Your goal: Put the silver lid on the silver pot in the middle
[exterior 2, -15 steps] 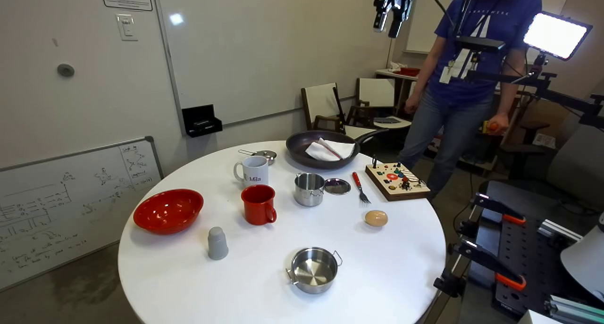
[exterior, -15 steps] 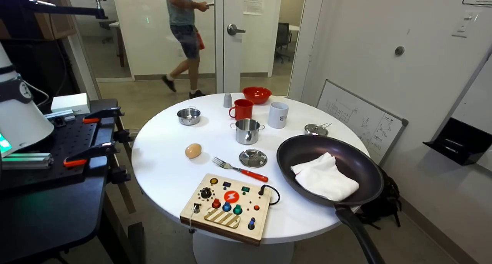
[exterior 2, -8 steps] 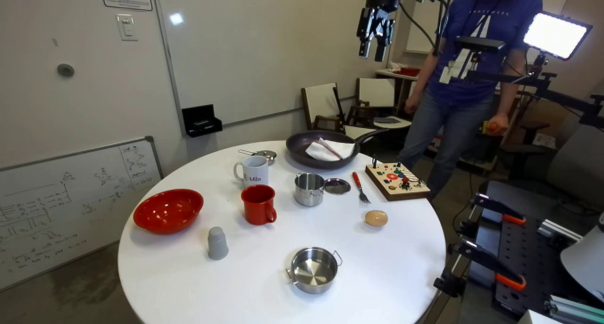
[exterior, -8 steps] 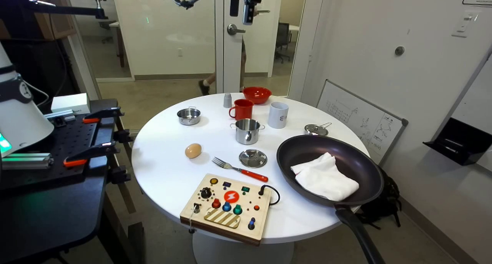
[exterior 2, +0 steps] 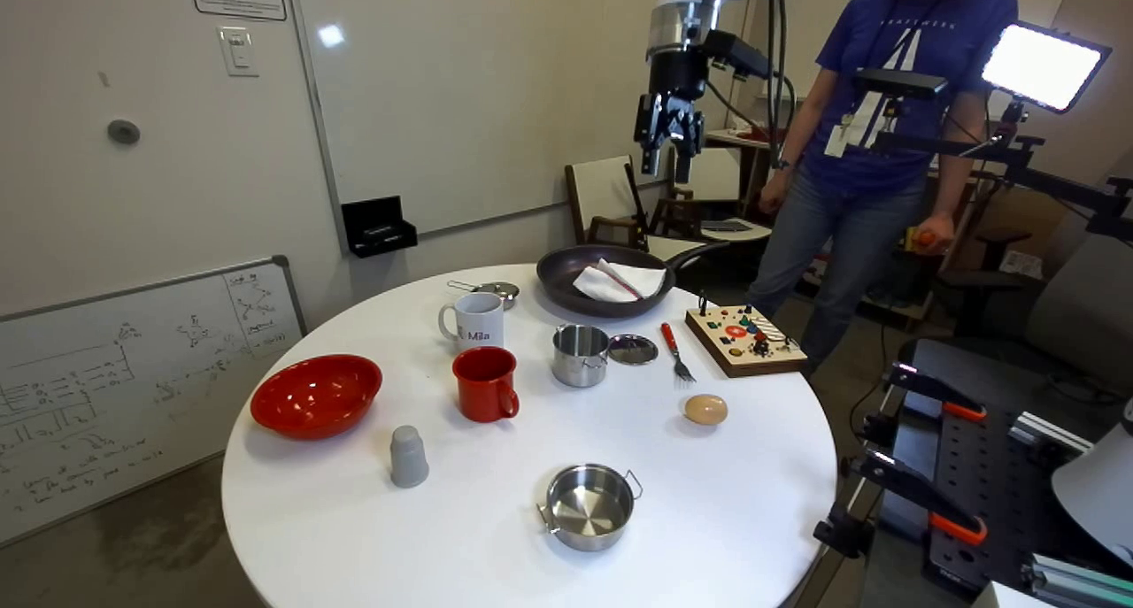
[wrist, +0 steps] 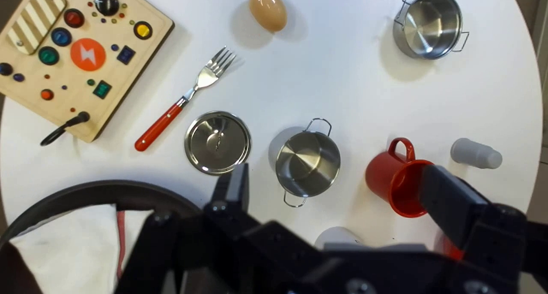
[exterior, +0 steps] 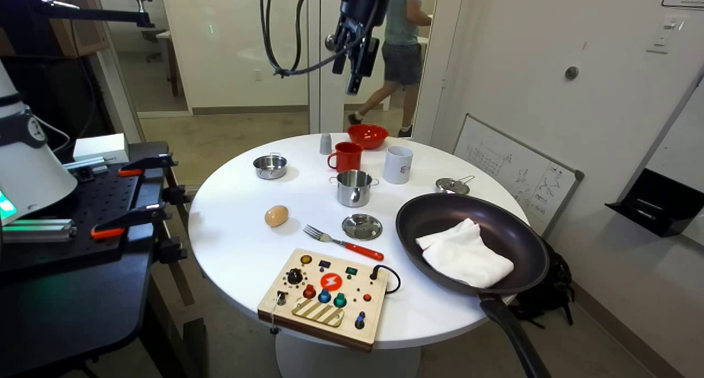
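The silver lid point(exterior: 362, 226) lies flat on the white table between the fork and the silver pot, handle up. It also shows in an exterior view point(exterior 2: 633, 350) and in the wrist view point(wrist: 217, 144). The silver pot point(exterior: 353, 191) stands upright and uncovered near the table's middle. It also shows in an exterior view point(exterior 2: 580, 357) and, with its inside bare, in the wrist view point(wrist: 308, 163). My gripper point(exterior 2: 666, 174) is open and empty, high above the table, pointing down. In the wrist view the fingers point(wrist: 334, 174) are spread wide, with the left fingertip overlapping the lid's edge in the picture.
A black pan point(exterior: 407, 229) with a white cloth point(exterior: 467, 254) lies beside the lid. A red mug point(exterior: 347, 157), white mug point(exterior: 398, 164), red bowl point(exterior: 367, 137) and grey shaker point(exterior: 325, 144) surround the pot. A fork point(exterior: 352, 247), egg point(exterior: 276, 216), button box point(exterior: 324, 298) and shallow silver pot point(exterior: 270, 166) also lie there.
My arm has come down into both exterior views, and the open gripper is lower and over the table. The objects on the table have not moved. A person walks behind the glass.
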Tool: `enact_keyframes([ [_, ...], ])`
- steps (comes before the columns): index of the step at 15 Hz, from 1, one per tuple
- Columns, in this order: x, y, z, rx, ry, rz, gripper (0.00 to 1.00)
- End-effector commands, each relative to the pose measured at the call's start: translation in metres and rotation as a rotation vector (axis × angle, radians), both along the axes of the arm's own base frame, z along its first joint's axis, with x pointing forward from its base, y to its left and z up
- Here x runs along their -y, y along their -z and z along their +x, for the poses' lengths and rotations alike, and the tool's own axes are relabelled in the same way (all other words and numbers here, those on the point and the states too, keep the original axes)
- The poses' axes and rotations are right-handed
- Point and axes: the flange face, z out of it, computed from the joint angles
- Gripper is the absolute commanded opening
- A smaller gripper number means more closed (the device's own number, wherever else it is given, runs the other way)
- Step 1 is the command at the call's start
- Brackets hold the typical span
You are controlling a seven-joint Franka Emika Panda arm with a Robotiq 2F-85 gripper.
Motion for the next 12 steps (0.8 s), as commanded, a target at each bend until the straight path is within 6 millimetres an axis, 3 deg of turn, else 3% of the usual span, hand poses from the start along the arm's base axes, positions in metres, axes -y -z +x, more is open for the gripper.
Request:
enact_keyframes([
  [1,0.013,0.038,0.02,-0.074,0.06,0.051,1.0],
  [5,0.022,0.077,0.03,-0.17,0.14,0.042,1.0],
  [12,0.004,0.125,0.064,-0.306,0.278,-0.059,1.0],
])
